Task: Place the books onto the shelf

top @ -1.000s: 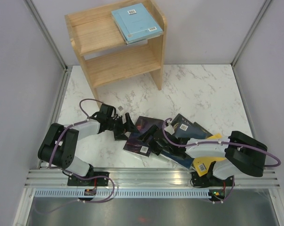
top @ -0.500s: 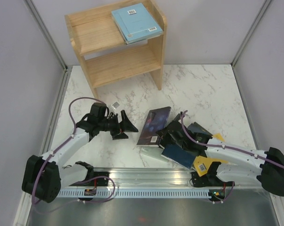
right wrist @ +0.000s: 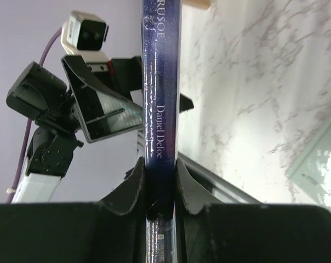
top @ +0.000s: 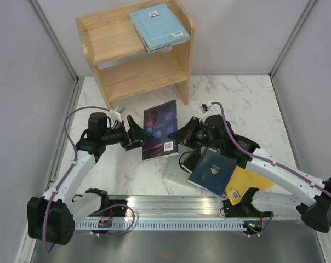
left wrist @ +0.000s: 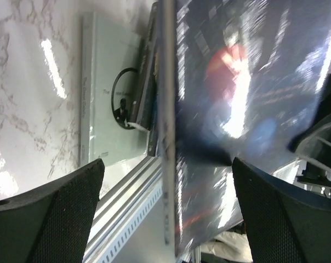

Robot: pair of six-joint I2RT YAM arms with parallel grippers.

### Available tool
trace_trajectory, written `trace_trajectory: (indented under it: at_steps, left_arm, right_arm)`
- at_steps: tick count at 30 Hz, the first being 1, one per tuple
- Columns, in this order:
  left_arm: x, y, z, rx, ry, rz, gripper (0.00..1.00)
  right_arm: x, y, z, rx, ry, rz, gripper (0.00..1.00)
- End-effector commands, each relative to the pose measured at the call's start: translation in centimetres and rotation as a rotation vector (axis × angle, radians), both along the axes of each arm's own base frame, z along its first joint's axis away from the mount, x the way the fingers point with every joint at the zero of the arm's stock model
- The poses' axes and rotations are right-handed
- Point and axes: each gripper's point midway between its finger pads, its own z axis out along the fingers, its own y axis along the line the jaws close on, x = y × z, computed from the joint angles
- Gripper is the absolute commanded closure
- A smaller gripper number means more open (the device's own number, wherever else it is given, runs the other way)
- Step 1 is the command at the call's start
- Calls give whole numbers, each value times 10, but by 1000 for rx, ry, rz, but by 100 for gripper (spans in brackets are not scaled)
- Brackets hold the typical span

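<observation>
purple book [top: 159,125] in right jaws, cover blurred, pale book [top: 173,174] part-covered

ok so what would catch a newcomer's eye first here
The dark purple book stands out, held up mid-table with the right claw shut on it and the left claw gaping wide beside it. Behind, a teal book lies on top of the wooden shelf; a loose pile of books sits by the right arm's base.

Glossy purple book [top: 159,129]; matt wood shelf [top: 141,76]
</observation>
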Motion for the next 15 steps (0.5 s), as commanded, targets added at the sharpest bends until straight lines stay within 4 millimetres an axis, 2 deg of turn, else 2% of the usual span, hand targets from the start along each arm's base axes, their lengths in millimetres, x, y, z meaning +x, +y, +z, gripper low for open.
trace_trajectory:
  at_steps: [1,3,4,6,11,13,14,15]
  left_arm:
    - [6,0,47,-119,-107,-9,0]
    - [4,-2,59,-156,-108,-25,0]
    - [5,-4,68,-183,-110,-25,0]
    - [4,-6,73,-208,-99,-35,0]
    - [5,-7,87,-292,-98,-37,2]
    - [6,-7,87,-329,-52,-30,17]
    - [7,-8,90,-341,-66,-34,29]
    - [7,-8,91,-348,-59,-33,52]
  right_arm:
    - [-22,34,85,264,-123,203,100]
    - [-22,37,92,308,-137,218,100]
    - [-22,39,88,315,-120,220,100]
    - [-22,39,83,326,-117,218,100]
    - [-15,28,87,441,-92,188,100]
    - [-8,22,82,480,-99,170,100]
    - [-6,20,79,483,-95,164,100]
    - [-1,17,72,472,-86,147,100]
